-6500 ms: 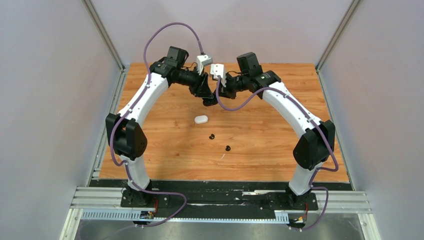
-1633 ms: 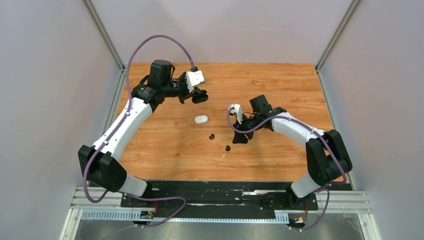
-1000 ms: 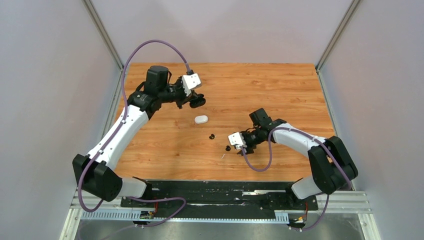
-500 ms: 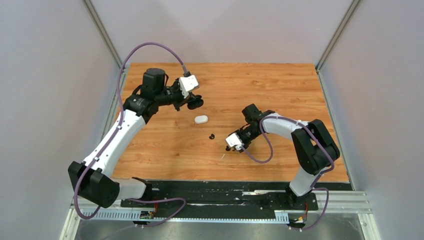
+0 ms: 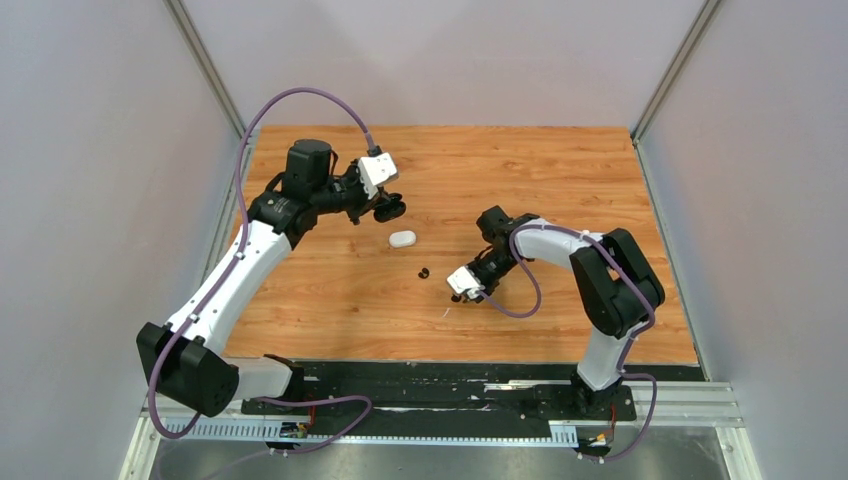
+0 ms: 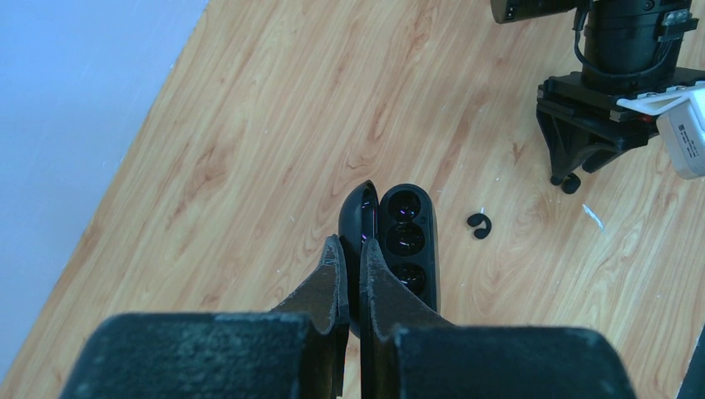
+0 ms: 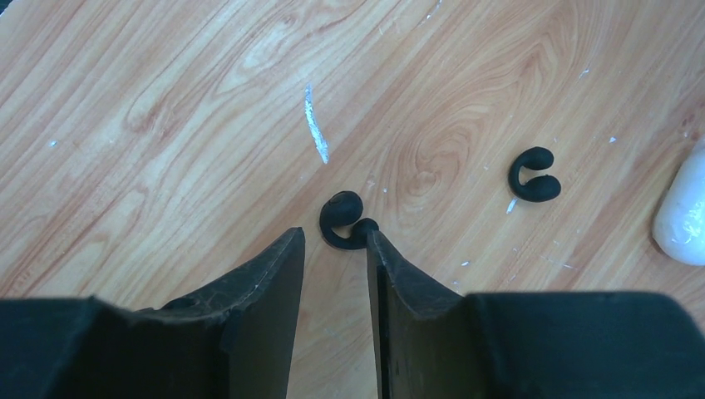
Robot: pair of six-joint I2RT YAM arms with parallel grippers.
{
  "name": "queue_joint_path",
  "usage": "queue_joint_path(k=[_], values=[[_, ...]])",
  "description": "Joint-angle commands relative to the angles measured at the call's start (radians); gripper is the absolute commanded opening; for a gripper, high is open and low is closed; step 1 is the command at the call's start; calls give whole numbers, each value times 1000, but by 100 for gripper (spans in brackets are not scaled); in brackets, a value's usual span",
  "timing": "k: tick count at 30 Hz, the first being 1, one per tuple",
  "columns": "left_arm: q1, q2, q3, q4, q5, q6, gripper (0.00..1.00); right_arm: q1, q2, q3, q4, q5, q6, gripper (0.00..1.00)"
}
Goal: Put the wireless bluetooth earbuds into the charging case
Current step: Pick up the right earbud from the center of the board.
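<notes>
A black charging case point(image 6: 405, 239) hangs open above the table, its wells facing the left wrist camera. My left gripper point(image 6: 350, 249) is shut on its lid; the same gripper point(image 5: 390, 208) sits at the back left in the top view. One black earbud point(image 7: 343, 221) lies on the wood just ahead of my right gripper point(image 7: 335, 237), touching the right fingertip point(image 7: 376, 243). The jaws stand open, a narrow gap between them, with nothing held. A second black earbud point(image 7: 534, 176) point(image 5: 423, 273) lies apart to the left in the top view.
A closed white oval case point(image 5: 402, 239) rests on the wooden table point(image 5: 560, 180) between the two arms, and shows at the right edge of the right wrist view as the white case point(image 7: 683, 212). Grey walls and metal rails border the table.
My right arm swung in and down over the nearer black earbud, and its jaws opened. The left arm with the black case shifted sideways.
</notes>
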Motion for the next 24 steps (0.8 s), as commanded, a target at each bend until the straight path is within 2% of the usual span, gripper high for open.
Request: queue_joint_path(k=[1, 11, 24], values=[[6, -22, 6, 35, 2, -18, 0, 11, 25, 55, -51, -24, -45, 36], [20, -27, 4, 32, 0, -24, 0, 17, 88, 124, -142, 3, -91, 31], [28, -33, -8, 40, 1, -31, 0, 29, 112, 158, -188, 5, -87, 32]])
